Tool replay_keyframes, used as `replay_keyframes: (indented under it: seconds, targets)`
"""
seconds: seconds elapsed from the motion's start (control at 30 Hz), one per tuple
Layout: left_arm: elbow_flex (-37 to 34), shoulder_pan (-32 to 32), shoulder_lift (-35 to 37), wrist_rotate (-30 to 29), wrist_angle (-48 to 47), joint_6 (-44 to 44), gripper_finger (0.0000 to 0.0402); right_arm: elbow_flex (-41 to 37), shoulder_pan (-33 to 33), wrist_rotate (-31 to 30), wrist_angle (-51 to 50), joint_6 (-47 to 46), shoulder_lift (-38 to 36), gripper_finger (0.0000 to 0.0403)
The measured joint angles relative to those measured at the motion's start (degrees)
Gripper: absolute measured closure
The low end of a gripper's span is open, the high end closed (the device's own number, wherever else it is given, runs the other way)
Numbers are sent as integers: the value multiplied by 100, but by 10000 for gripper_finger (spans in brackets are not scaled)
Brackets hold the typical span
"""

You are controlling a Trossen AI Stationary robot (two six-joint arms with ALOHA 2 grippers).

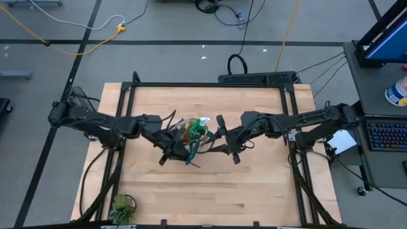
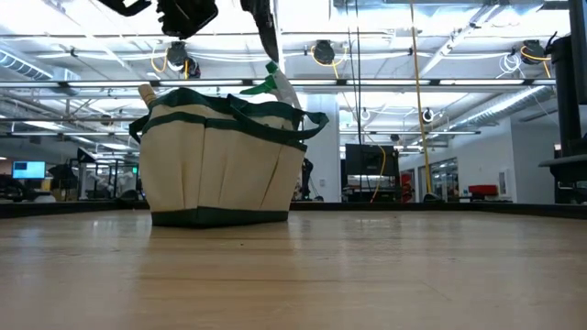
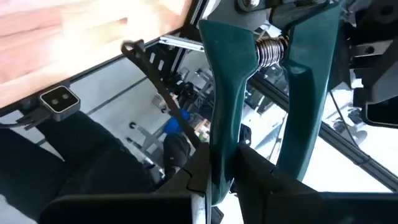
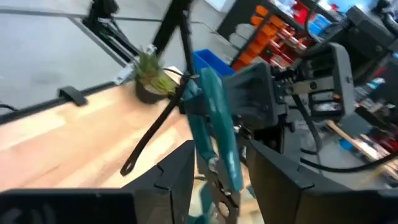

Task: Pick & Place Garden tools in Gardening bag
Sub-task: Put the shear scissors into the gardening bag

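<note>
The beige gardening bag (image 2: 220, 156) with green trim stands on the table's middle (image 1: 189, 135). A green spray bottle (image 2: 275, 81) and a wooden handle (image 2: 145, 92) stick out of it. The pruning shears (image 3: 249, 81), with teal handles and a spring, are up in the air between both grippers, above and beside the bag. My left gripper (image 1: 173, 151) is shut on the shears at the handle end. My right gripper (image 1: 224, 135) is partly open at the spring end. A thin black strap (image 4: 155, 124) hangs from the shears. My left gripper pinches one shear handle (image 3: 221, 146) between its two fingers, near that handle's free end. The other handle (image 3: 305, 93) passes outside the fingers. The shears are lifted clear of the table. My right gripper has its two open fingers at the shears' spring end (image 4: 217, 177), without holding it. The fingers lie along the shears, whose handles run away from the gripper toward the left gripper (image 4: 264, 93). The shears are clear of the table.
A small leafy plant in a pot (image 1: 122, 207) stands at the table's near left corner and shows in the right wrist view (image 4: 149, 71). Bare wood (image 1: 254, 191) lies near and right of the bag. A black frame (image 1: 210, 84) runs around the table.
</note>
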State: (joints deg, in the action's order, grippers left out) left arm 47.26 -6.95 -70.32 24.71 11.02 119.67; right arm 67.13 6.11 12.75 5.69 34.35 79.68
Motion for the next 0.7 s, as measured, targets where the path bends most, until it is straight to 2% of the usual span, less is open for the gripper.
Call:
replay_keyframes:
  seconds: [0.17, 0.4, 0.53, 0.7]
  targets:
    - [357, 118, -145, 131, -480, -114, 360, 99, 34, -78, -22, 95, 0, 261]
    - [593, 262, -409, 186, -367, -144, 360, 448, 159, -96, -173, 324, 389, 261]
    - [579, 278, -429, 239, -416, -117, 360, 607, 243, -512, -224, 432, 640, 261]
    - [579, 296, -448, 232, -345, -135, 360, 770, 275, -546, -220, 529, 748, 261]
